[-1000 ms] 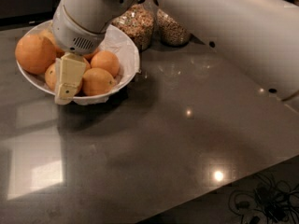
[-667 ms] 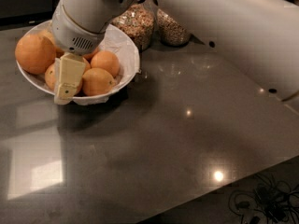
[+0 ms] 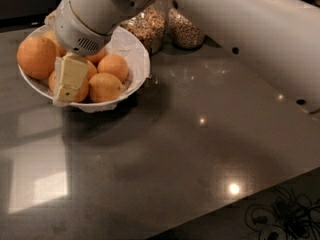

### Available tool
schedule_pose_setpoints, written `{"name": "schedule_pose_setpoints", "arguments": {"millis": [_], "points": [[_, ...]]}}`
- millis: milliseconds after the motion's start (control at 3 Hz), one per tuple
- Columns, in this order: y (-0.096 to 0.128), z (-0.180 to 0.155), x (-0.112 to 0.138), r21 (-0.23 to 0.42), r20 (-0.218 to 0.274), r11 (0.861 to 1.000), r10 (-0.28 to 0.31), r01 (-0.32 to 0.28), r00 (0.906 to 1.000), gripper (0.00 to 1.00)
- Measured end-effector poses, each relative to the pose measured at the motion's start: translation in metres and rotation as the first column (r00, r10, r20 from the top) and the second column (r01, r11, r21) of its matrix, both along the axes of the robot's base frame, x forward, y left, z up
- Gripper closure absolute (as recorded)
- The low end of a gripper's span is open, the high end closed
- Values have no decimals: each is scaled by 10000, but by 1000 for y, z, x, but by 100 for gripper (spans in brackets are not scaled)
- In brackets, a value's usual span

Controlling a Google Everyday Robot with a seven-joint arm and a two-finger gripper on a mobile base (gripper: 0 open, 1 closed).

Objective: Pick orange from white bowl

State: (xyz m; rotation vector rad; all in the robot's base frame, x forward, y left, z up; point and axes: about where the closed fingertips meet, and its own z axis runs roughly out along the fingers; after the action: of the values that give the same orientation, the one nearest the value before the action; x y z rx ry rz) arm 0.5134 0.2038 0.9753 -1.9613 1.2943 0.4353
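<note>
The white bowl with a crinkled liner stands at the back left of the dark counter and holds several oranges. The orange, the largest and deep orange, lies at the bowl's left side. Smaller oranges lie in the middle and front. My gripper, cream-coloured below a white wrist, hangs down into the front left part of the bowl. It is just right of the big orange, and it is in front of a smaller orange, which it partly hides.
Two glass jars of grain stand behind and to the right of the bowl. My white arm crosses the upper right. The dark glossy counter reaches to the front edge; cables lie on the floor at lower right.
</note>
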Motion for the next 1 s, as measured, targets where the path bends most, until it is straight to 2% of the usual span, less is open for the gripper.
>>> {"name": "schedule_pose_setpoints", "arguments": {"millis": [333, 1000], "points": [[6, 8, 10, 253, 304, 9996, 130, -137, 9995, 0], [13, 9, 31, 473, 351, 9983, 336, -353, 9988, 7]]}}
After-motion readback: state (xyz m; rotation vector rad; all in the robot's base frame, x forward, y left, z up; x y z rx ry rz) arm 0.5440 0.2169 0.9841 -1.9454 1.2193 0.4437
